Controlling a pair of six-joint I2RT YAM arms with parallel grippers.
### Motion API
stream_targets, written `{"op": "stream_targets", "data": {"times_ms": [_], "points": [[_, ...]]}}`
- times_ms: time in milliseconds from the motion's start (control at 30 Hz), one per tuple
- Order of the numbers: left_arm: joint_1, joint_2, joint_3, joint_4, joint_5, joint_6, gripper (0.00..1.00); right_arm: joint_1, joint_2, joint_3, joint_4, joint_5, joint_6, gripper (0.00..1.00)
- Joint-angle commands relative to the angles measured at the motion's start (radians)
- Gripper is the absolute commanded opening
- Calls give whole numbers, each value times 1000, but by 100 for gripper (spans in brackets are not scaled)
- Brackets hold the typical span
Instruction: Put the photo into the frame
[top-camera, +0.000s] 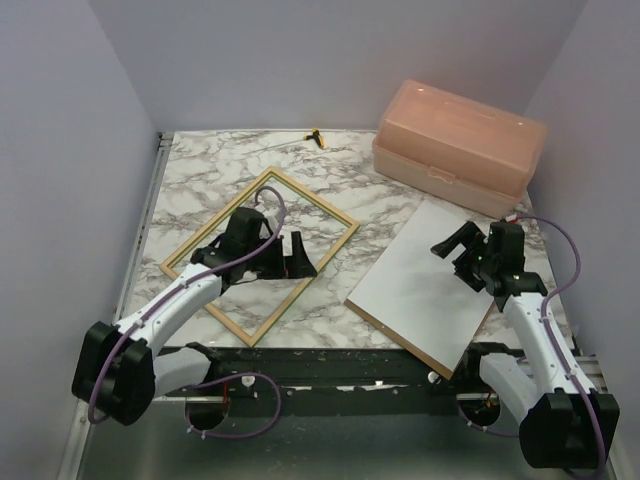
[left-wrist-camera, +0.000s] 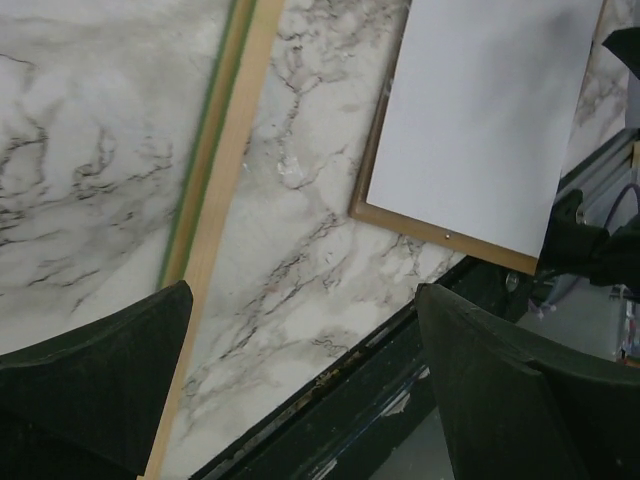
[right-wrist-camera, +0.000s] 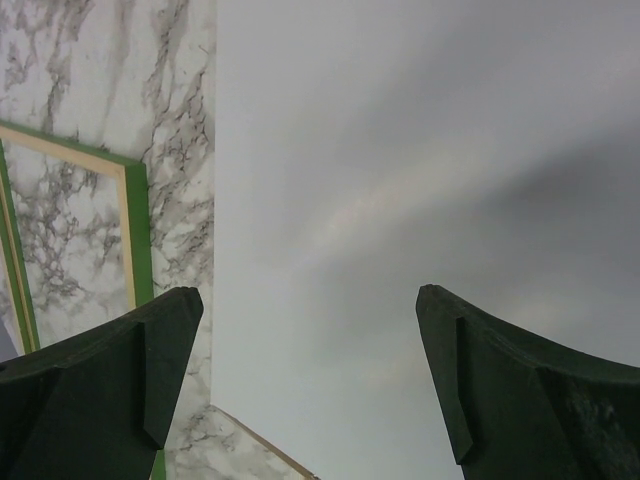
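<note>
The frame (top-camera: 313, 197) lies flat at the left-centre of the marble table, bare wood side up; its rail shows in the left wrist view (left-wrist-camera: 225, 150) and its green edge in the right wrist view (right-wrist-camera: 137, 230). The photo (top-camera: 415, 285) lies white side up on a brown backing board (left-wrist-camera: 440, 236) at the right. It also shows in the left wrist view (left-wrist-camera: 480, 120) and fills the right wrist view (right-wrist-camera: 420, 150). My left gripper (top-camera: 298, 262) is open and empty above the frame's right part (left-wrist-camera: 300, 370). My right gripper (top-camera: 452, 248) is open and empty just above the photo (right-wrist-camera: 310, 370).
A translucent pink lidded box (top-camera: 458, 145) stands at the back right. A small yellow and black object (top-camera: 317, 136) lies at the back edge. The backing board's near corner (top-camera: 440, 372) overhangs the table's dark front rail (top-camera: 330, 365). Walls close in left, right and back.
</note>
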Motion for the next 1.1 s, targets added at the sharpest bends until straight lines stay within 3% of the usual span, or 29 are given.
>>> {"op": "stream_targets", "data": {"times_ms": [0, 233, 433, 567, 1067], "points": [[-119, 90, 42, 126, 65, -84, 98, 2, 2, -36, -45, -52, 22, 100], [-235, 276, 41, 351, 124, -242, 98, 1, -16, -60, -47, -83, 66, 100], [-254, 456, 50, 540, 208, -340, 91, 1, -57, -70, -43, -84, 77, 100], [-258, 513, 45, 586, 245, -359, 85, 1, -44, -75, -37, -98, 91, 100], [-283, 599, 5, 648, 290, -361, 78, 1, -63, -104, -10, -127, 145, 100]]}}
